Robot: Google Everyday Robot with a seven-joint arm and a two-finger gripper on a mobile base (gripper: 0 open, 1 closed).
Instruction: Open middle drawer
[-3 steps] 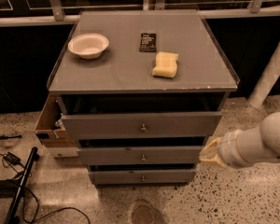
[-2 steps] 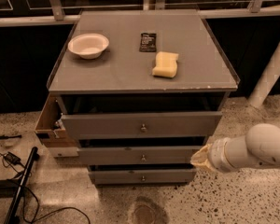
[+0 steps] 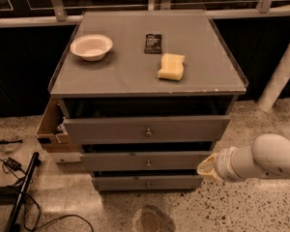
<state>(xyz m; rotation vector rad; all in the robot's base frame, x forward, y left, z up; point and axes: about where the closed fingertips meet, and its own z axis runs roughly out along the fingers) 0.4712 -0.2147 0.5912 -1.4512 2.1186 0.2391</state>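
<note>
Standing on a speckled floor [image 3: 251, 211], the grey cabinet [image 3: 135, 74] is carrying a white bowl [image 3: 91, 47], a dark packet [image 3: 153, 43] and a yellow sponge [image 3: 171, 66]. The middle drawer [image 3: 116, 161], second of three, is facing the camera, its long axis running left to right. The gripper [image 3: 208, 167] is hovering just beside the drawer's right end; how wide it is set cannot be told.

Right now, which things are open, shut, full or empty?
middle drawer: looks shut
top drawer: looks pulled out a little
gripper: low, by the middle drawer's right end, away from its knob
bowl: upright, empty
sponge: lying flat
</note>
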